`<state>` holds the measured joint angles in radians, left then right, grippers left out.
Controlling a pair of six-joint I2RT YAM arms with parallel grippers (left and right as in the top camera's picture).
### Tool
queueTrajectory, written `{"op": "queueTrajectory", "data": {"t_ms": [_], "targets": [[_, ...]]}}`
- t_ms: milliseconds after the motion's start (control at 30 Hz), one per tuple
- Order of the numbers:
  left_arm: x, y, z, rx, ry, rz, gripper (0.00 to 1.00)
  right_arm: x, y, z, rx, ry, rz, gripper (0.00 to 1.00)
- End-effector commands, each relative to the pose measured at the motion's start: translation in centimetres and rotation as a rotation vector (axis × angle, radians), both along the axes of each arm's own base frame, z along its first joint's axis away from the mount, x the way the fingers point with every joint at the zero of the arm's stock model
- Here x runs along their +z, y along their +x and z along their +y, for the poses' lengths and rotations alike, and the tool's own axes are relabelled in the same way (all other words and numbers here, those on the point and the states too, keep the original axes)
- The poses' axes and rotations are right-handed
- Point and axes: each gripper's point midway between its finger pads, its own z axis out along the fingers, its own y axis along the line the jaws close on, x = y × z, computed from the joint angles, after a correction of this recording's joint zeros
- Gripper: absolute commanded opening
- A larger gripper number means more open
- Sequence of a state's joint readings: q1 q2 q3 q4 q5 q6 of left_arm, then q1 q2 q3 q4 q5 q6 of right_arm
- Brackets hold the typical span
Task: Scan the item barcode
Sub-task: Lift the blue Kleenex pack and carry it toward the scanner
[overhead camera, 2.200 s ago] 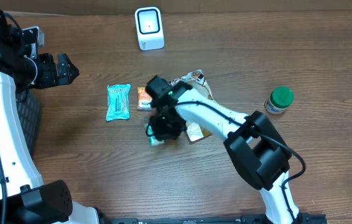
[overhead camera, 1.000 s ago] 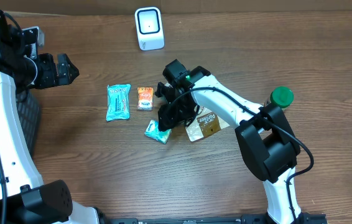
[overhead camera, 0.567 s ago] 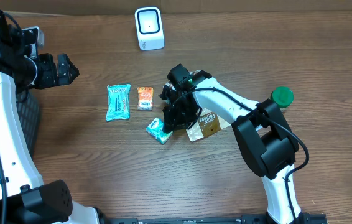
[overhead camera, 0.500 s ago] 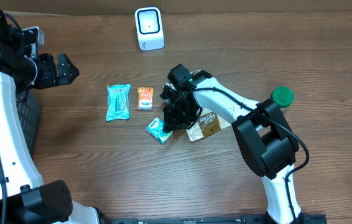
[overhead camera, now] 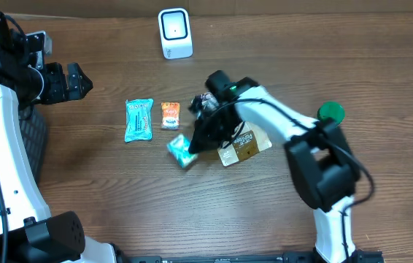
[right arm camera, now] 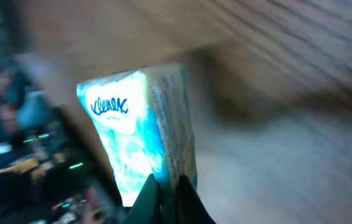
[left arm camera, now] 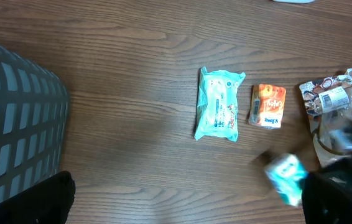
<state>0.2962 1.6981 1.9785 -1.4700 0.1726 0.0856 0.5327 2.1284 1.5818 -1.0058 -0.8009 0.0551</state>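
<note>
Near the middle of the table, the right gripper has just snapped shut on the small tissue pack. A second ago its jaws stood half open over the pack, and now they pinch its lower edge. The wrist view shows the blue-and-white wrapper upright between the fingertips. The pack is blurred and has shifted a little to the left, so it seems to be coming off the wood rather than lying on it. The brown pouch beside it has stayed flat.

That looks like the pick made — what remains is the carry to the white scanner at the far edge, well apart from here, with the barcode turned toward its window. Where the barcode sits I cannot tell. The left gripper hangs wide open and empty off to the side, as it did before.
</note>
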Motion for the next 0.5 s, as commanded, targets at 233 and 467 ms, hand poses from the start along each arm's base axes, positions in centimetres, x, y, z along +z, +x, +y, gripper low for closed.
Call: {"op": "queueTrajectory", "data": {"t_ms": [233,467], "targets": [[0.6,0.2,-0.2,-0.024,0.003,-0.022,1.0,17.8,4.2,-5.6,-0.118,0.648,-0.074,0.04],[0.6,0.2,-0.2,-0.024,0.003,-0.022,1.0,20.3,4.7,-6.5,-0.085,0.81,-0.096,0.04]]}}
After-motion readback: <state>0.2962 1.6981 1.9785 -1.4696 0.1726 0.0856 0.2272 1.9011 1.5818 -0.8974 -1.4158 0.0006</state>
